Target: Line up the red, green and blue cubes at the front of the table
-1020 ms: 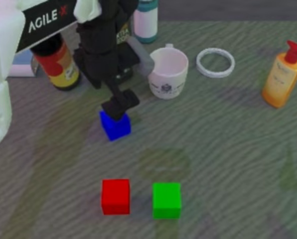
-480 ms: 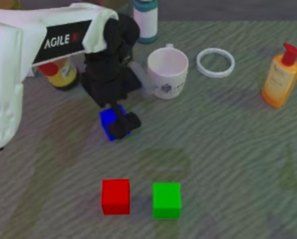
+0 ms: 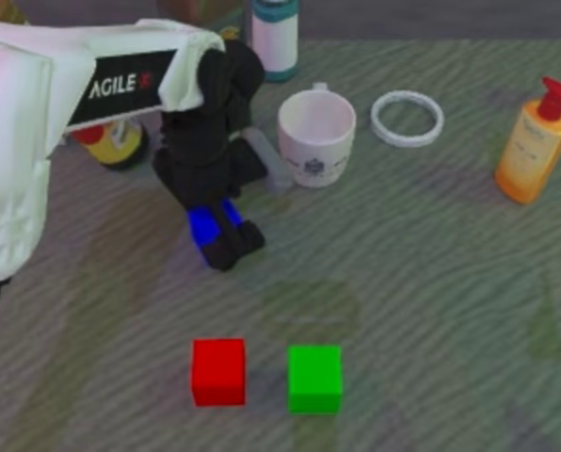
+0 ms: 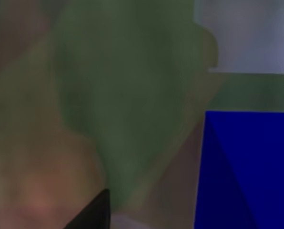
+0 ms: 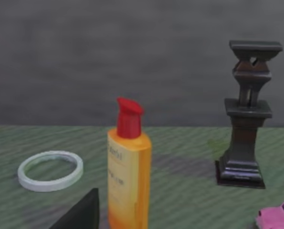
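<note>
My left tool [image 3: 226, 240] is down over the small glossy deep blue cube [image 3: 203, 222], just in front of the white ceramic mug [image 3: 316, 137] on the grey-green rippled tabletop [image 3: 431, 282]; I cannot tell whether its fingers grip. The bright red cube [image 3: 217, 372] and bright green cube [image 3: 314, 379] sit side by side, well in front of the mug.

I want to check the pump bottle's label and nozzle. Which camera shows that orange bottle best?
The right wrist view: the orange pump bottle stands close and side-on, red nozzle and label facing the camera. The top view shows it only from above, at the table's right edge. The left wrist view shows none of it.
</note>
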`<act>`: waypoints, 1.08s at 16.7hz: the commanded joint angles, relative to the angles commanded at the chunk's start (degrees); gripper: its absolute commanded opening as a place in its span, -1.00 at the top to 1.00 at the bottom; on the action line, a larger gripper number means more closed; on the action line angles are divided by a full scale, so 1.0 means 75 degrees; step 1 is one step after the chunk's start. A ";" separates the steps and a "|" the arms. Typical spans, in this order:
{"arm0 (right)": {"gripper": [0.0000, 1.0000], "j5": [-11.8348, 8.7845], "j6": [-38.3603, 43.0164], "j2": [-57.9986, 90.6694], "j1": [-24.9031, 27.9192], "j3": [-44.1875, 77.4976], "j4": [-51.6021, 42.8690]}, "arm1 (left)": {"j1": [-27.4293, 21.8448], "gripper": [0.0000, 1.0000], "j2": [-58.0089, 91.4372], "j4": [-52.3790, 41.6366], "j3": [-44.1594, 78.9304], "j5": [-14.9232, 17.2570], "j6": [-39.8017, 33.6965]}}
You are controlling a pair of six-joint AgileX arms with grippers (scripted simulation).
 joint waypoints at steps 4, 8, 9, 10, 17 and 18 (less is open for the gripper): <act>-1.00 0.0000 0.0000 0.0000 0.0000 0.0000 0.0000 | 0.0000 0.06 0.0000 0.0000 0.0000 0.0000 0.0000; -1.00 0.0000 0.0000 0.0000 0.0000 0.0000 0.0000 | 0.0000 0.66 0.0000 0.0000 0.0000 0.0000 0.0000; -1.00 0.0000 0.0000 0.0000 0.0000 0.0000 0.0000 | 0.0000 0.81 0.0000 0.0000 0.0000 0.0000 0.0000; -1.00 0.0000 0.0000 0.0000 0.0000 0.0000 0.0000 | 0.0000 0.96 0.0000 0.0000 0.0000 0.0000 0.0000; -1.00 0.0000 0.0000 0.0000 0.0000 0.0000 0.0000 | 0.0000 1.00 0.0000 0.0000 0.0000 0.0000 0.0000; -1.00 0.0000 0.0000 0.0000 0.0000 0.0000 0.0000 | 0.0000 1.00 0.0000 0.0000 0.0000 0.0000 0.0000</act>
